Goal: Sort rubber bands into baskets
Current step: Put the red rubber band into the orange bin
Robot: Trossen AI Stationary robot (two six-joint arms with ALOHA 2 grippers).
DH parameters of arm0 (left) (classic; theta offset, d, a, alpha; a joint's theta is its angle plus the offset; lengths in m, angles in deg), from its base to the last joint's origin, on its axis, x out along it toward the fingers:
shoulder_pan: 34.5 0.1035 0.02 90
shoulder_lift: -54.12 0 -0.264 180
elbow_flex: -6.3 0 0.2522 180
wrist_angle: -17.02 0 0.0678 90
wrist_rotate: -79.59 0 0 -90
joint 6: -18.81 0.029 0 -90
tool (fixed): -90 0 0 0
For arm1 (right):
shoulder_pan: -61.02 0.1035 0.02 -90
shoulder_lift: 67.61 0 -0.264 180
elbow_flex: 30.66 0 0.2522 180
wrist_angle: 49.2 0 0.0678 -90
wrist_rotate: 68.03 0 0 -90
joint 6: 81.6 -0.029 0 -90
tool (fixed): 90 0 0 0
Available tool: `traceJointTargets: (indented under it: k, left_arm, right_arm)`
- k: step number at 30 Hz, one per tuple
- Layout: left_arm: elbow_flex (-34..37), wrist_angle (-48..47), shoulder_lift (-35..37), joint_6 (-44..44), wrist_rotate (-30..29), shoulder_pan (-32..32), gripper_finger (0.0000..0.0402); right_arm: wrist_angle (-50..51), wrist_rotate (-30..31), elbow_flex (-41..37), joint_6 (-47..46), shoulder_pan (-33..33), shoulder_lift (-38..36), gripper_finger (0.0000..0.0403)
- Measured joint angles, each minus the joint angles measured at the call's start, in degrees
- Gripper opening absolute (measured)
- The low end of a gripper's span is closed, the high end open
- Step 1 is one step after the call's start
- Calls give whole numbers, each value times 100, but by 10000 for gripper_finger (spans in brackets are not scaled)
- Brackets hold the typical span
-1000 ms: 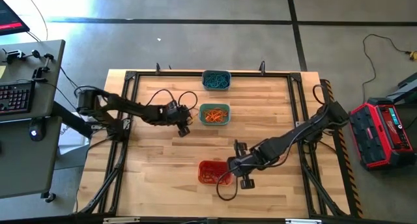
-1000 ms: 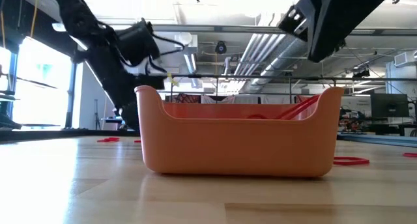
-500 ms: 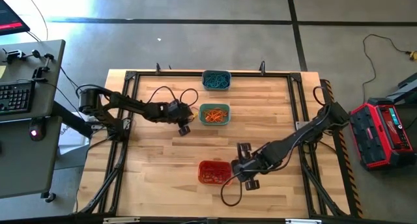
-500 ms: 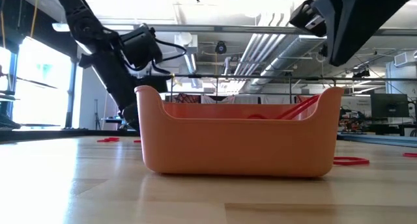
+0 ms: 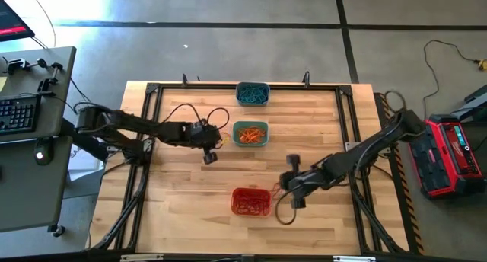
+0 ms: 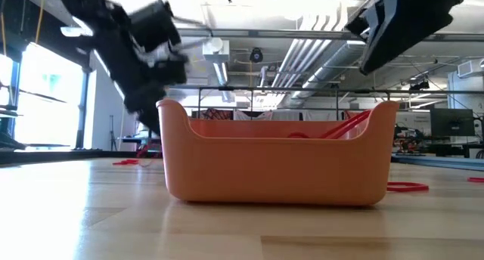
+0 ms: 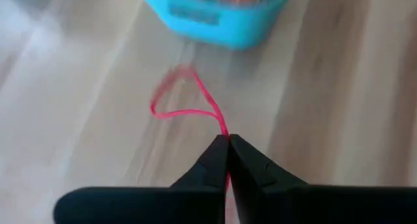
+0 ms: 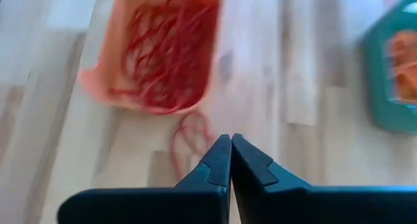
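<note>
Now 3 baskets (image 5: 252,94), L gripper (image 7: 227,140) pinching 1 red band (image 7: 186,101), R gripper (image 8: 230,142) closed, empty.

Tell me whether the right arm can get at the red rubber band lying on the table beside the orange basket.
Probably yes. The right claw, shut and empty, hovers near the loose red rubber band, which lies on bare wood outside the orange basket with nothing over it. It would need to open first.
</note>
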Motion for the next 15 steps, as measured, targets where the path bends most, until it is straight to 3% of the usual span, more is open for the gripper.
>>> traceJointTargets:
  k: [7,15]
  left_arm:
    - [-510,-206,511,-338,-28,-762,1]
    - [-1516,-228,118,-309,-144,-1811,0]
  right_arm:
    - [-1105,579,-1099,-159,23,-1075,0]
    - [-1934,679,-1832,-162,42,-1531,0]
